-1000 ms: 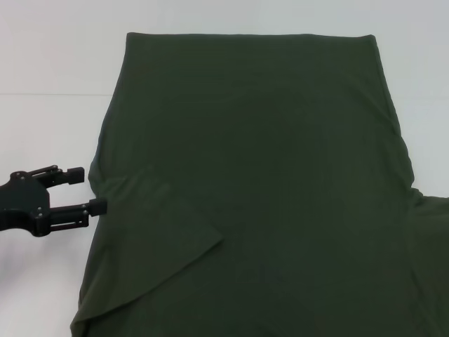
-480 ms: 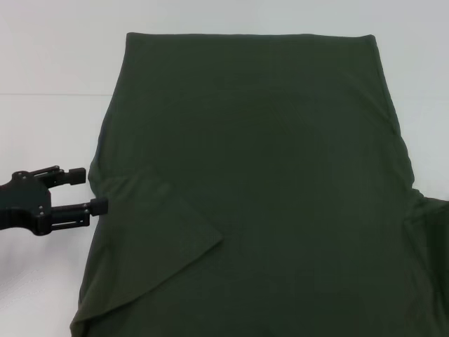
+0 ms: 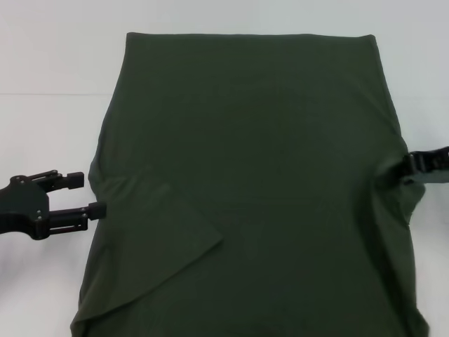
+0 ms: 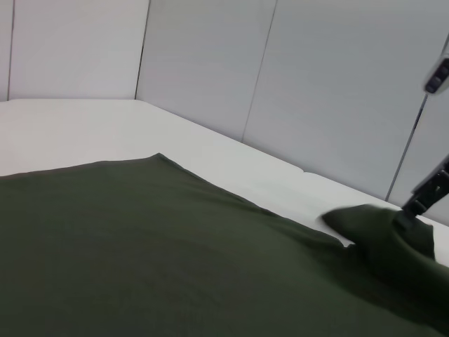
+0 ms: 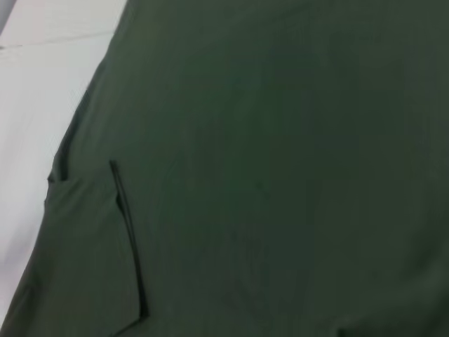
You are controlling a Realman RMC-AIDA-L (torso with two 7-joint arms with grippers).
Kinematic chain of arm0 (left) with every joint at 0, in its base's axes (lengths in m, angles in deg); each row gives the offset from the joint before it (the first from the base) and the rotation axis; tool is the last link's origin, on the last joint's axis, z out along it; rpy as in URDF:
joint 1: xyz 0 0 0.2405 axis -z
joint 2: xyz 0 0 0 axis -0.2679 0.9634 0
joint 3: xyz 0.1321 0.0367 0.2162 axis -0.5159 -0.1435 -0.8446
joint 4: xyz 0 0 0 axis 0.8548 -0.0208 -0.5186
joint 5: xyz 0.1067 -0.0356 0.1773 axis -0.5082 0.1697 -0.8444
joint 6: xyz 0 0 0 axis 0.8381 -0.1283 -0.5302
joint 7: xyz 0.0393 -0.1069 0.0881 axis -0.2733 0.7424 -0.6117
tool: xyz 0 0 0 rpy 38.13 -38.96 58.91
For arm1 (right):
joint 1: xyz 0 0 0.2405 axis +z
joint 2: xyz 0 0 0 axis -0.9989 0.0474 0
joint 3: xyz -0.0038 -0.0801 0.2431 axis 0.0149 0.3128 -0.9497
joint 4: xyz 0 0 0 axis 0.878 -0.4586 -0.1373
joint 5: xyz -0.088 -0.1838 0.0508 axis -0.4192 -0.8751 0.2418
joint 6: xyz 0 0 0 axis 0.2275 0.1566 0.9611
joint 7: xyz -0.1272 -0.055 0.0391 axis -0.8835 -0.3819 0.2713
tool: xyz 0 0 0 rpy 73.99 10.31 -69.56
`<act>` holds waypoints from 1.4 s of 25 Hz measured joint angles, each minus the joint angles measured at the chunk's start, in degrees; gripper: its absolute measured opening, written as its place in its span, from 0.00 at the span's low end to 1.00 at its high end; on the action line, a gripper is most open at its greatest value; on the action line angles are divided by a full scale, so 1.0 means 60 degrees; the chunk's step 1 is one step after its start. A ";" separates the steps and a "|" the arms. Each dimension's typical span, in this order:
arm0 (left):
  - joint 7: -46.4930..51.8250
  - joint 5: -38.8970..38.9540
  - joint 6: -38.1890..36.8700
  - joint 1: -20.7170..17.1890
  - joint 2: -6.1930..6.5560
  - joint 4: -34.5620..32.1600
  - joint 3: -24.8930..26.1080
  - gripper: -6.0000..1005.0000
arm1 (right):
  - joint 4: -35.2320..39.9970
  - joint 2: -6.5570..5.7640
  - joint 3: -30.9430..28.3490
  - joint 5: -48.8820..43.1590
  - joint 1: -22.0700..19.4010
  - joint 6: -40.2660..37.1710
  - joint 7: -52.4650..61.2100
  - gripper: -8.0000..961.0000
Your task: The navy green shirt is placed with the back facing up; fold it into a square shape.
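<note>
The navy green shirt (image 3: 252, 182) lies spread with its plain back up and fills most of the head view. Its left sleeve (image 3: 158, 242) is folded in over the body. My left gripper (image 3: 87, 194) stands open just beside the shirt's left edge, with nothing between its fingers. My right gripper (image 3: 412, 166) is at the shirt's right edge, shut on the right sleeve. In the left wrist view that sleeve (image 4: 382, 235) is bunched and raised off the table under the right gripper (image 4: 423, 199). The right wrist view shows the shirt (image 5: 280, 161) from above.
The white table (image 3: 49, 77) shows to the left, right and behind the shirt. Pale wall panels (image 4: 316, 84) stand behind the table's far edge.
My right gripper has come into view at the right edge and pulled the right sleeve up and inward. The left gripper has hardly moved.
</note>
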 joint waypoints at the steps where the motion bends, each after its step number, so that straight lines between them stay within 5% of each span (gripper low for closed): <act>1: 0.0001 0.0000 0.0000 0.0000 0.0003 -0.0011 -0.0001 0.84 | -0.0004 0.0027 0.0048 0.0014 0.0055 0.0007 0.0009 0.06; 7: 0.0001 -0.0014 0.0028 -0.0006 0.0009 -0.0046 0.0000 0.84 | -0.0009 0.0164 0.0103 0.0500 0.0091 -0.0016 -0.0231 0.08; 15: 0.0493 0.0025 0.0080 -0.0005 0.0003 0.0018 0.0044 0.84 | -0.0075 0.0137 0.0020 0.2853 -0.0916 -0.0041 -0.1640 0.54; 21: 0.2296 0.0011 -0.0053 0.0085 0.0129 0.0057 0.0021 0.84 | -0.0659 0.0134 -0.0076 0.5006 -0.2372 -0.0241 -0.5384 0.80; 25: 0.4375 -0.0261 -0.0342 0.0108 0.0453 0.0205 0.0006 0.84 | -0.1242 0.0248 -0.0158 0.5685 -0.3240 -0.0593 -0.8422 0.86; 35: 0.8669 -0.3309 -0.1180 0.0361 0.0925 0.0194 0.0091 0.84 | -0.1669 0.1112 -0.0625 0.5510 -0.4237 -0.0464 -1.3138 0.96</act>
